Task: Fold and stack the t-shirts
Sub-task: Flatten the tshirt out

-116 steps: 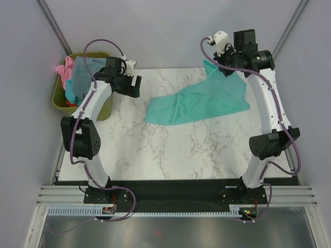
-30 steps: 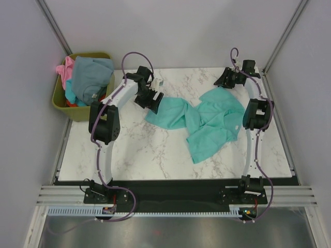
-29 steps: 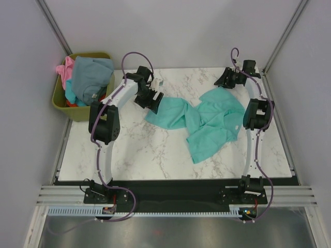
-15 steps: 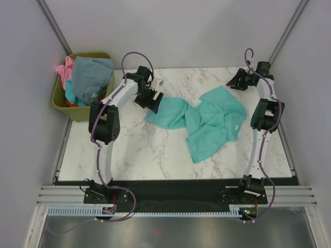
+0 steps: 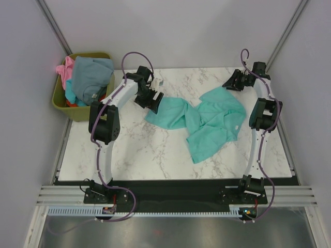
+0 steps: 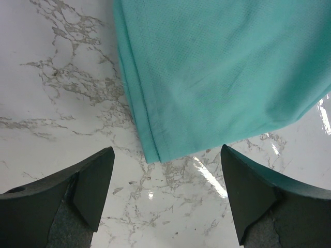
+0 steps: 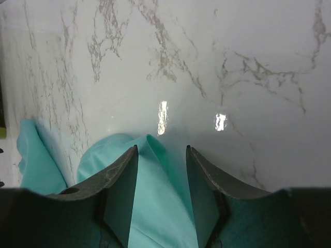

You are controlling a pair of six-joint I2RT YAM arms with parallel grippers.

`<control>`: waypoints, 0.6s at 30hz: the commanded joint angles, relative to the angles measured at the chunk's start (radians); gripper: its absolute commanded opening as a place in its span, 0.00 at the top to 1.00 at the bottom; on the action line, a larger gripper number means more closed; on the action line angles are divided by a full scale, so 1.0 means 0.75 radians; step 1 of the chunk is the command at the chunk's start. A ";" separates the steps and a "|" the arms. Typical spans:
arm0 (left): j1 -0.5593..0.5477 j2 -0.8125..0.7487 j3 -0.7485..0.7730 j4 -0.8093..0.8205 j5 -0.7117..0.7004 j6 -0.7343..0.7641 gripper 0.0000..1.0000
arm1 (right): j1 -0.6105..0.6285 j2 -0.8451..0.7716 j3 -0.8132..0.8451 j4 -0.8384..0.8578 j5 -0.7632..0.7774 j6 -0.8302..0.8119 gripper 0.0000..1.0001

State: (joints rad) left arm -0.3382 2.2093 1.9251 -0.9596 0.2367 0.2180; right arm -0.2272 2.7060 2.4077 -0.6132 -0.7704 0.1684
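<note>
A teal t-shirt [image 5: 207, 121] lies crumpled on the marble tabletop [image 5: 134, 150], folded over itself in the middle. My left gripper [image 5: 152, 101] hovers open over its left corner. In the left wrist view the hemmed corner of the teal t-shirt [image 6: 222, 67] sits just ahead of the gripper [image 6: 166, 150], whose jaws stand wide apart. My right gripper [image 5: 231, 82] hangs at the shirt's back right corner. In its wrist view a raised fold of the teal t-shirt [image 7: 150, 206] shows between the parted jaws of the gripper [image 7: 161, 148]. The cloth is not pinched.
An olive-green bin [image 5: 62, 98] stands on the table's back left corner. It holds a grey-blue t-shirt [image 5: 93, 72], a pink t-shirt [image 5: 63, 70] and a bit of red-orange cloth [image 5: 72, 103]. Grey walls close in the back and both sides.
Some seconds ago the right gripper held the teal shirt up; now it lies crumpled. Over the last second the right gripper swung right, then came back a little. The left arm stayed still.
</note>
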 commanded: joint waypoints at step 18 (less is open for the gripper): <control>-0.007 -0.009 0.086 0.015 0.020 0.024 0.09 | 0.047 -0.059 -0.016 -0.105 0.078 -0.034 0.95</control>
State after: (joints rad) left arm -0.3382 2.2097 1.9430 -0.9581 0.2375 0.2176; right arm -0.2008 2.6965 2.3726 -0.6521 -0.7647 0.1677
